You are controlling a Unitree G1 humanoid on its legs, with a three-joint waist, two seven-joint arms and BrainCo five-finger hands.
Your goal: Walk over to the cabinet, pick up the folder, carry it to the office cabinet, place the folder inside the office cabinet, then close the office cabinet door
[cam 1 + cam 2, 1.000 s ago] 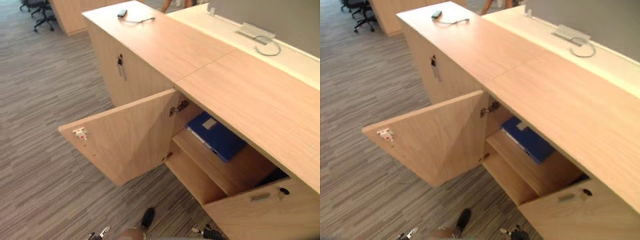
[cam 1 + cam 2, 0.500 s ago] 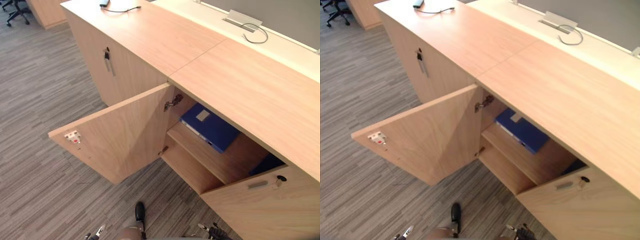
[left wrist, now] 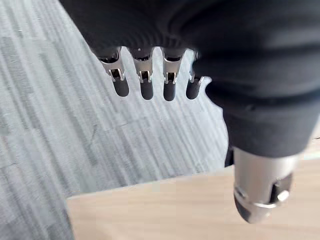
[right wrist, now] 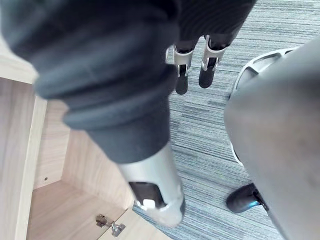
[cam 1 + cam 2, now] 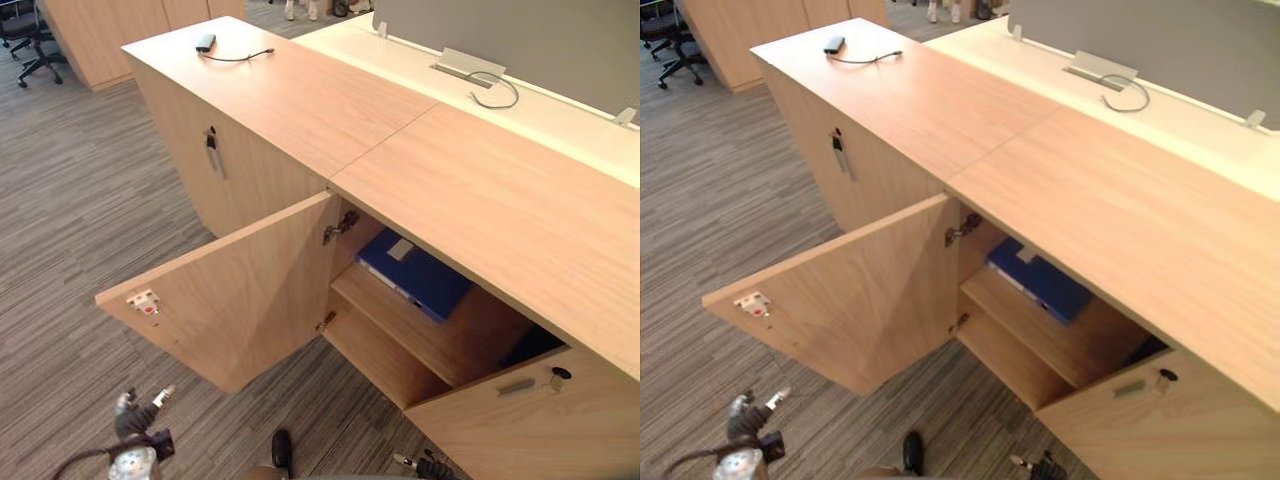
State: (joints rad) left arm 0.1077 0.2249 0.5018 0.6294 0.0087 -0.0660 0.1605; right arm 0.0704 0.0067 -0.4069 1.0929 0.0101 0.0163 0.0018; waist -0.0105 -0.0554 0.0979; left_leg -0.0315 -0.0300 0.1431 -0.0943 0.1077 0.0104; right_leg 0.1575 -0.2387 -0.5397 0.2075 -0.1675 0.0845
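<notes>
The blue folder (image 5: 415,273) lies flat on a shelf (image 5: 470,330) in the cabinet (image 5: 480,190), at 3 o'clock from the open door (image 5: 235,290). The left hand (image 5: 135,418), at 7 o'clock in the head view, hangs straight-fingered and empty; the right hand (image 4: 150,185) is slack and empty too. Closing likely goes best with a flat hand pushing the door's free edge, near its catch (image 5: 142,300).

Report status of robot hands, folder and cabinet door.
Left robot hand open, empty. Right robot hand open, empty. Blue folder lying on cabinet shelf. Left door wide open.
</notes>
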